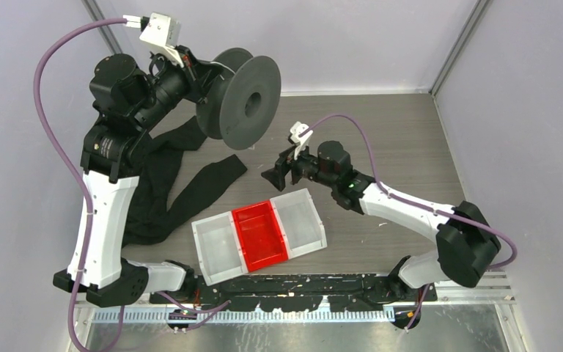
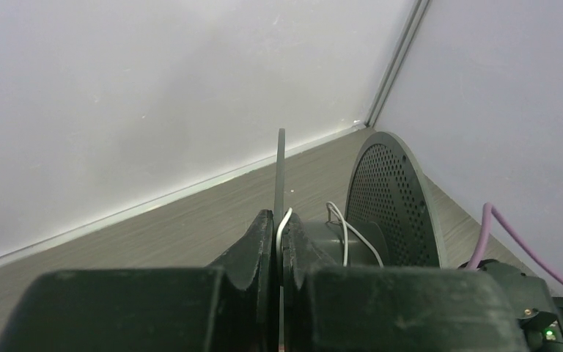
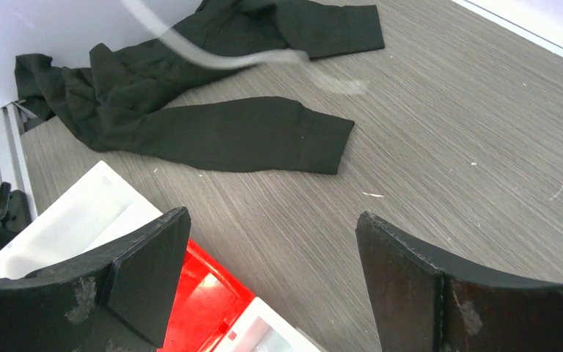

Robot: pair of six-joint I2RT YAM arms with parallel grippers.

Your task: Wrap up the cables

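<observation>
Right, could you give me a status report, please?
Left gripper shut on spool flange. Right gripper open, empty. White cable on hub. Black cloth below, not obstructing.

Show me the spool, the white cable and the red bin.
spool [image 1: 243, 121], top external view, front flange.
white cable [image 2: 344, 236], left wrist view, loop on the hub.
red bin [image 1: 260, 235], top external view, bare floor.

Our left gripper [image 1: 201, 82] holds a dark spool [image 1: 243, 99] aloft; just beside our right gripper [image 1: 277, 178] lies a tray [image 1: 302, 220].
</observation>
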